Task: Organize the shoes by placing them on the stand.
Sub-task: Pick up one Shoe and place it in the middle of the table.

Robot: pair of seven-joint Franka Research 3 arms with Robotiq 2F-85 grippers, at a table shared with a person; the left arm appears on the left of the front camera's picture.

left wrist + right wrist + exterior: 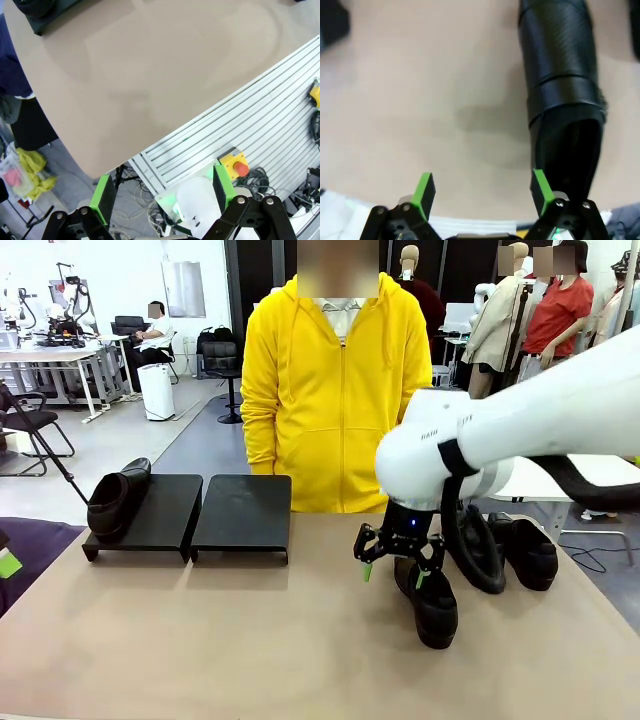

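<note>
Right pincer [393, 573]: lower centre-right of the front view, jaws apart, nothing held, pointing down just over the near shoe [432, 602].
Near shoe, right wrist view [562, 80]: upper right of the frame, flat on the tabletop [420, 100]; its opening is just beside one green pad [540, 189]; cannot tell if they touch.
Left pincer [163, 195]: bottom of its own view, jaws apart, empty, off the tabletop's edge.
Stand: two black platforms side by side, left of centre; left platform [165, 512], right platform [243, 508].
Stand shoe [113, 502]: on the left platform's left half.
Far-right shoe [530, 552]: on the tabletop, right of the arm.
Person [320, 390]: yellow hoodie, upper centre, behind the tabletop.
</note>
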